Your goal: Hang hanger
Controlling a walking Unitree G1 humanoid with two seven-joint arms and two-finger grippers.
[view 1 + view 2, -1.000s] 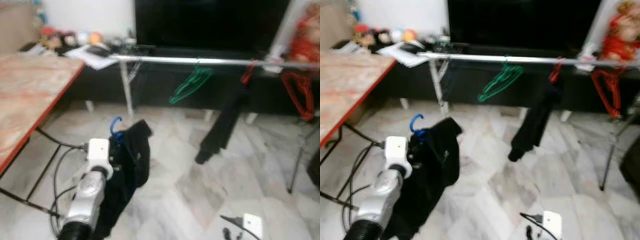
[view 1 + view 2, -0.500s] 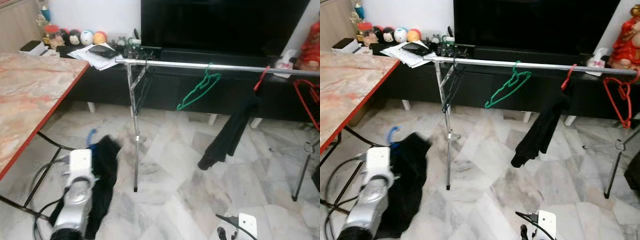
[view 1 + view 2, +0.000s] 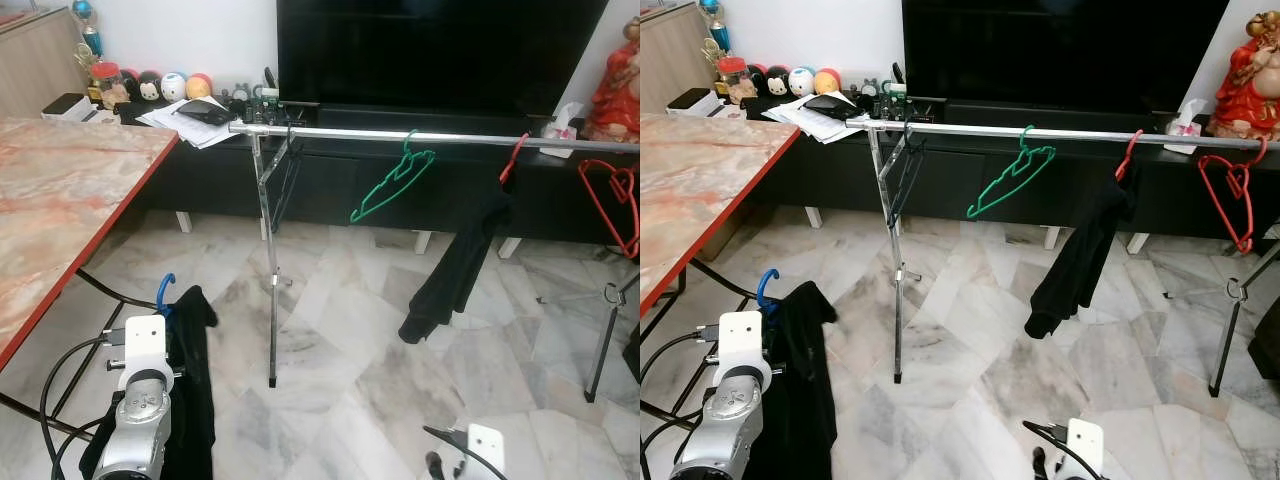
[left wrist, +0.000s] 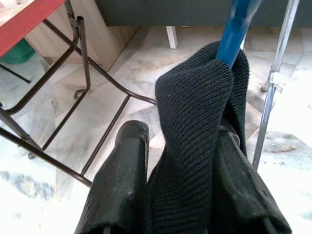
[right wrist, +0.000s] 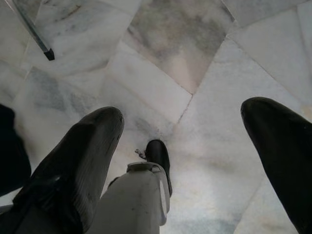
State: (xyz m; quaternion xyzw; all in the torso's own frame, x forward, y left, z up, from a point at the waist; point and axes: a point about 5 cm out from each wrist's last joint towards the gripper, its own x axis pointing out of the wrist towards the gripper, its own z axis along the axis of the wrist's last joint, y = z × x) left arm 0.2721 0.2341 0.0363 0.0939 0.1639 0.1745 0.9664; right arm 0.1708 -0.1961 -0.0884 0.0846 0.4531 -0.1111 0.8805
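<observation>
Left hand (image 4: 180,195) clamped on blue plastic hanger (image 4: 236,30) draped with black knit garment (image 4: 195,126), open marble floor (image 3: 350,330) before silver metal rail (image 3: 440,137); right hand (image 5: 195,161) fingers apart.

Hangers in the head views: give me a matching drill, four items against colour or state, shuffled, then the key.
Items:
1. empty hanger near the middle of the rail
2. hanger in the left gripper
3. hanger at the rail's right end
4. right gripper

Matches:
A. red, empty
B. blue hook, carrying a black knit garment
C. open, pointing at the marble floor
D. green, tilted

Pairs: 1-D, 2-B, 3-A, 4-C
</observation>
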